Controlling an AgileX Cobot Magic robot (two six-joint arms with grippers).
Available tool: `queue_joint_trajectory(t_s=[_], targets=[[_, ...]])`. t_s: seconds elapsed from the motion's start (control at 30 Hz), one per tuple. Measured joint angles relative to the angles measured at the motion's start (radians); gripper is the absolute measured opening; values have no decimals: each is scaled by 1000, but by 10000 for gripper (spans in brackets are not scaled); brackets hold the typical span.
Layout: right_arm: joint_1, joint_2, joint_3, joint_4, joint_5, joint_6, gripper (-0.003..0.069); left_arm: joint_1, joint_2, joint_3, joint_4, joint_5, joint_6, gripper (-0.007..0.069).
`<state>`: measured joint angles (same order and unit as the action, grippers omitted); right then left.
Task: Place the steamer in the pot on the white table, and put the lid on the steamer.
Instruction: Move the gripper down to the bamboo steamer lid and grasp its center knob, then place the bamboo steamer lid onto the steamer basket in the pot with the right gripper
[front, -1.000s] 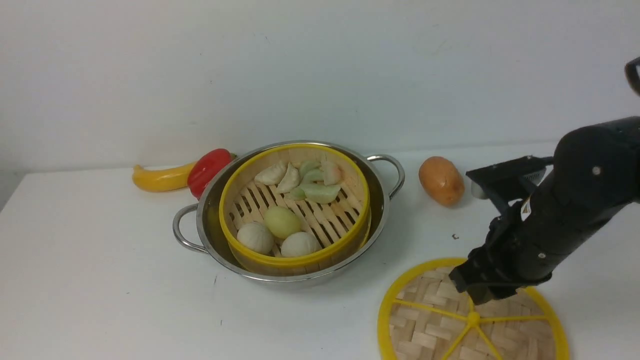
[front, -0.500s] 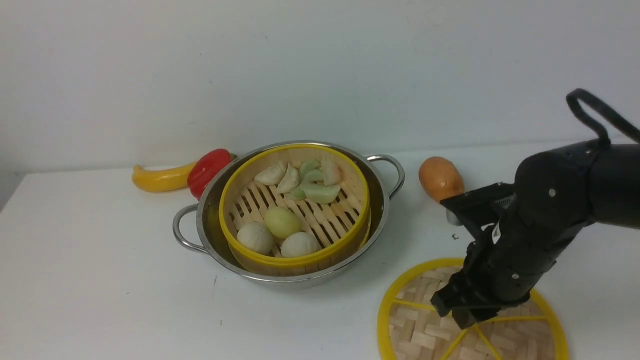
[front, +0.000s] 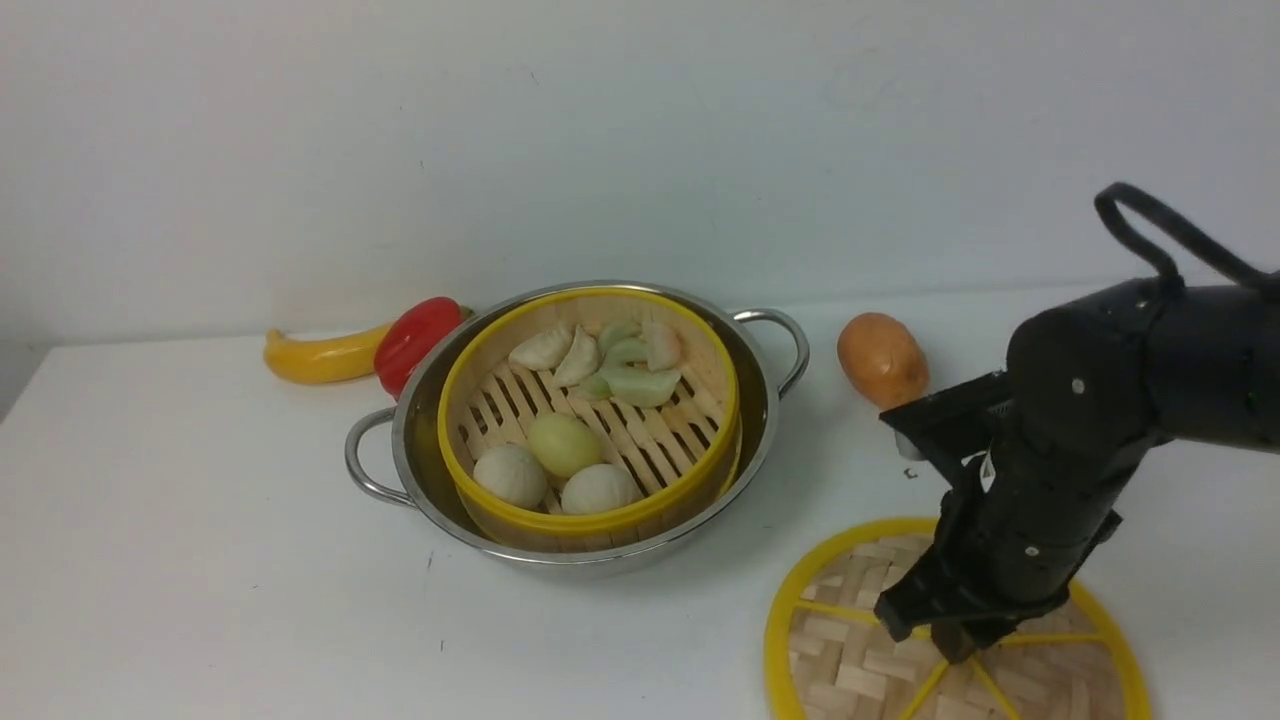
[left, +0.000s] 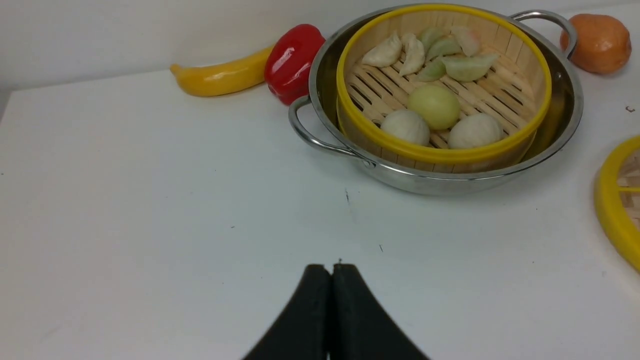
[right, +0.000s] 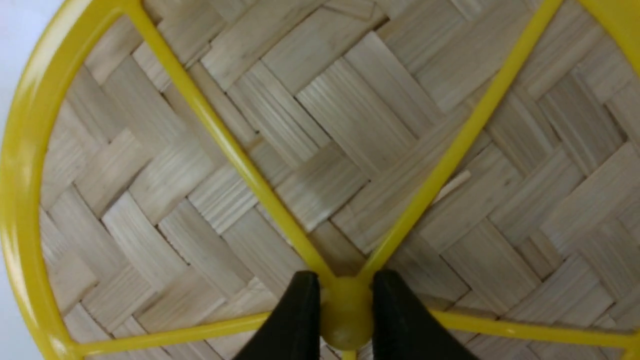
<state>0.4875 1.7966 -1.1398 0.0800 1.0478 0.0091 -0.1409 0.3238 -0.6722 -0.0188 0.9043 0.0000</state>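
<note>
**Lid (front: 850, 640) gripped at hub, steamer (front: 590, 520) seated in pot (front: 770, 400)**

Your lid lies flat on the white table (front: 200, 560), front right of the pot. The right gripper (right: 345, 280) clamps the lid's central hub (right: 346, 312) between both fingers. The steamer sits inside the pot. Your left gripper (left: 331, 270) hangs clenched and empty above the table.

You've got a plain white wall (front: 640, 130) straight ahead, well beyond your right gripper (front: 950, 640), bare but for faint scuffs. It meets the far edge of the white table (front: 200, 560), flat and matte on every side of the gripper. Light is soft and even, shadows pale and blurry. One dark speck (front: 910, 473) sits on the tabletop just beyond the gripper, wall side. Far to its left, past the table's back corner, a grey strip (front: 8, 385) shows.
</note>
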Motion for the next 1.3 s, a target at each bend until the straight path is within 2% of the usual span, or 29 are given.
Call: queue_joint_trajectory(t_s=[0.17,0.37,0.5,0.7,0.93,1.3], targets=[[1,-24,-177,-1,162,-3,144,0,0,0,1,1,0,-10],[63,13,-576,-30,175,-9,144,0,0,0,1,65,0,-10],[145,173,-850,-88,177,-3,144,0,0,4,3,84,0,-10],[189,379,-1072,-121,182,-3,144,0,0,26,4,92,0,-1],[191,493,-1209,-124,187,-24,144,0,0,64,5,87,0,-1],[191,549,-1223,-104,191,-59,144,0,0,69,5,42,33,-1]])
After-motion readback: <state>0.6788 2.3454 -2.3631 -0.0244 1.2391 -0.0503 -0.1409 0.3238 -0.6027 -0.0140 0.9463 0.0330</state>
